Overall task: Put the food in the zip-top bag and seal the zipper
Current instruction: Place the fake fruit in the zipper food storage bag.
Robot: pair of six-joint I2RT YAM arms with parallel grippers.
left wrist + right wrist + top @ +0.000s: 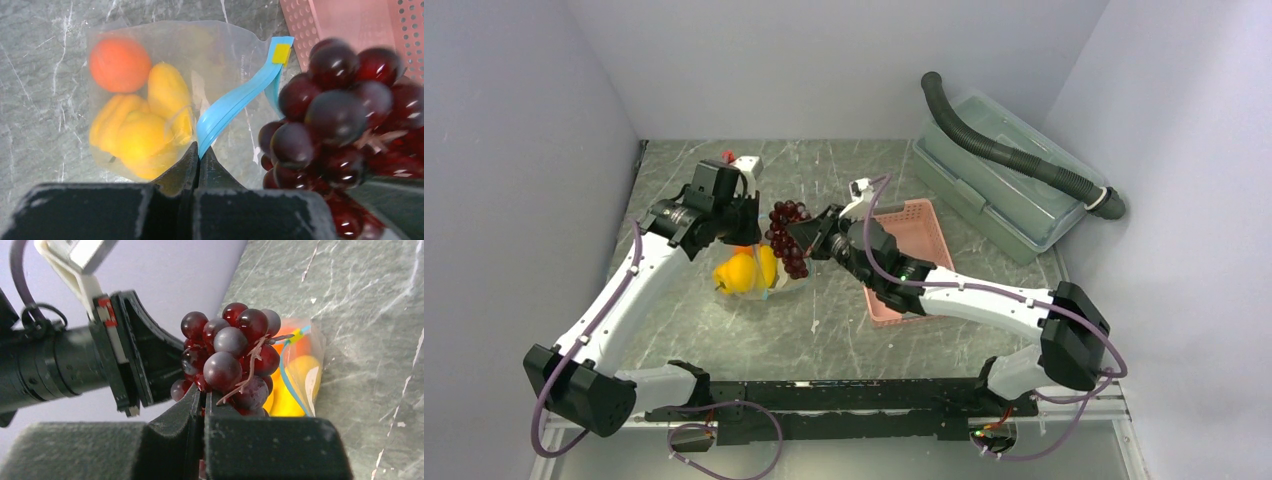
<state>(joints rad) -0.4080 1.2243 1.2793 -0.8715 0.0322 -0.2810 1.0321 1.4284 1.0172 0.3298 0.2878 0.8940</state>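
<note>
The clear zip-top bag (220,55) lies on the marble table, holding an orange (119,63), a yellow oblong fruit (167,89) and a yellow bell pepper (131,137). My left gripper (199,150) is shut on the bag's blue zipper strip (235,100), lifting one side of the mouth. My right gripper (204,392) is shut on a bunch of dark purple grapes (230,355), held in the air just right of the bag's mouth. From above, the grapes (789,238) hang between the two grippers, beside the bag (749,270).
A pink slotted basket (921,245) sits under the right arm. A large clear lidded box (999,190) with a dark corrugated hose (1014,155) across it stands at the back right. Grey walls close in on both sides.
</note>
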